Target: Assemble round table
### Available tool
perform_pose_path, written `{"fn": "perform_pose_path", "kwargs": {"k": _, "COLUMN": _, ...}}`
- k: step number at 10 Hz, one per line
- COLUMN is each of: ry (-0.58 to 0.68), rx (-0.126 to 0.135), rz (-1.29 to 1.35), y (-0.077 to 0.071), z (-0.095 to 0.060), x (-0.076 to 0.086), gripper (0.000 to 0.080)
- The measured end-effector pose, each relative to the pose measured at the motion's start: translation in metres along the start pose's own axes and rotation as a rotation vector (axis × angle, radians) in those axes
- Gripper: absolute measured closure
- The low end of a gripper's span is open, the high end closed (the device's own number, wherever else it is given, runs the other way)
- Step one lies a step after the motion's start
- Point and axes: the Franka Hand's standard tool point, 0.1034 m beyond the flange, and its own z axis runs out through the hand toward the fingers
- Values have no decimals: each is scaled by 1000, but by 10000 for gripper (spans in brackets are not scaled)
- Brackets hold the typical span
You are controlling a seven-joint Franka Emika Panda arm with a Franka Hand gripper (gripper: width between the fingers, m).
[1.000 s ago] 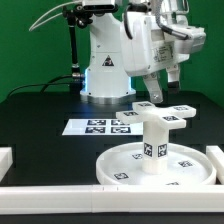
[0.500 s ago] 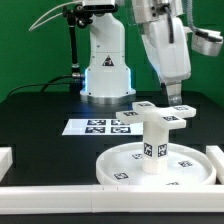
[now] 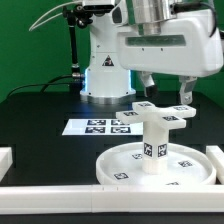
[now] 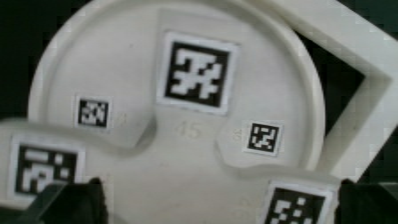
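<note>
The round disc (image 3: 125, 165) lies flat at the front of the black table. The short leg (image 3: 152, 145) stands upright at its middle, and the cross-shaped base piece (image 3: 160, 112) sits on top of the leg. My gripper (image 3: 166, 88) hangs just above and behind the cross piece. It is open and empty, with one finger on each side. In the wrist view the tagged cross piece fills the middle and bottom, with the white disc behind it. A blurred arm of the cross piece (image 4: 45, 165) is close by, and my gripper (image 4: 217, 205) shows only its dark fingertips (image 4: 71, 200) at the edges.
The marker board (image 3: 100, 127) lies on the table in front of the robot's base (image 3: 103, 70). White border rails run along the front (image 3: 60, 195), the exterior view's left (image 3: 5, 158) and its right (image 3: 215, 152).
The hand has turned about its wrist, so it now faces the camera broadside. It has stayed over the cross piece. The disc, leg and cross piece have not moved.
</note>
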Motion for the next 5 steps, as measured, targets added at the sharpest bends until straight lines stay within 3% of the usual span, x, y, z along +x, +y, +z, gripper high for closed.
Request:
{"fn": "perform_pose_path", "kwargs": {"k": 3, "ry": 17, "rx": -60, "rz": -381, "y": -3, "z": 1, "x": 5, "gripper": 151}}
{"fn": "perform_pose_path", "kwargs": {"k": 5, "ry": 17, "rx": -61, "rz": -511, "y": -2, "z": 1, "x": 7, "gripper": 151}}
